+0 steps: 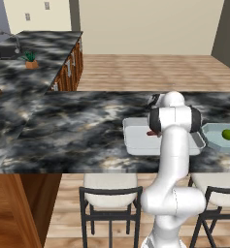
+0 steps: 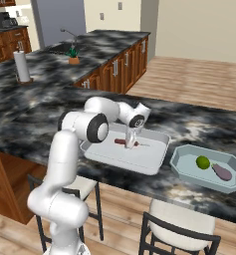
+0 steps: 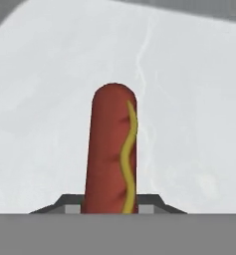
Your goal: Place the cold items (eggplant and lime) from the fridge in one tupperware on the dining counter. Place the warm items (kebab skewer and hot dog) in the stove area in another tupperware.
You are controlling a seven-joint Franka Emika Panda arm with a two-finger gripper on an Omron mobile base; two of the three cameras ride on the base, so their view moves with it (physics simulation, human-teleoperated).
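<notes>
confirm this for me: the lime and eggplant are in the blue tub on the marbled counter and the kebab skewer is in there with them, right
Not quite. The kebab skewer is in the separate white tupperware, as the right base view shows. The lime and eggplant are in the blue tub beside it.

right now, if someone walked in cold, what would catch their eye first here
The white arm bends low over a pale tupperware on the dining counter, its gripper at a red kebab skewer with a yellow mustard squiggle. Beside it, a blue-grey tupperware holds the lime and the eggplant.
</notes>
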